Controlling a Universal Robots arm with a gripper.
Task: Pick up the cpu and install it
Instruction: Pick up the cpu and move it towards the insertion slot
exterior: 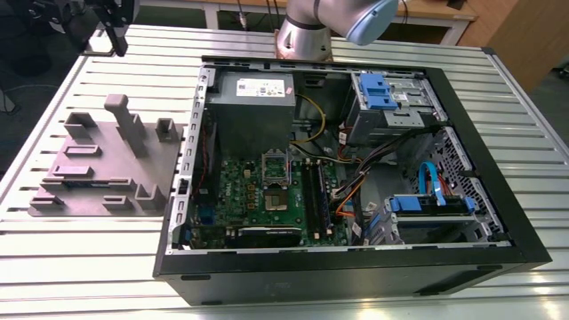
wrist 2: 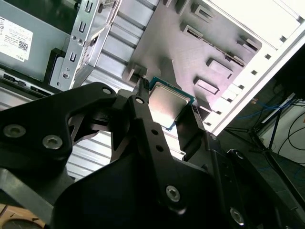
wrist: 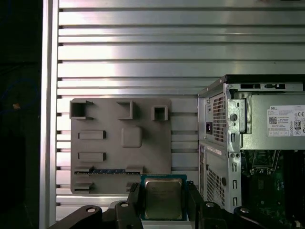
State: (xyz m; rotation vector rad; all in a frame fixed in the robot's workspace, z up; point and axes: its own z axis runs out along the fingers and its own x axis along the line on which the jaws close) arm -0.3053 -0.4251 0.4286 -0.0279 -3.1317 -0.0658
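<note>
The cpu (wrist: 163,199) is a small square chip with a pale metal top, and my gripper (wrist: 163,193) is shut on two of its opposite edges. The second wrist view shows the same cpu (wrist 2: 169,105) clamped between the black fingers (wrist 2: 143,102). In the exterior view my gripper (exterior: 116,30) hangs high over the far corner of the table on the exterior view's left. It is beyond the grey holder plate (exterior: 106,167) and away from the open computer case (exterior: 356,267). The metal-framed socket (exterior: 276,198) lies on the green motherboard inside the case.
The grey holder plate (wrist: 121,143) carries several raised blocks and slots and one memory stick along its edge. Inside the case are a grey power-supply box (exterior: 253,107), blue drive bays (exterior: 387,90), loose cables and memory slots. The slatted metal table (exterior: 89,267) surrounds the case.
</note>
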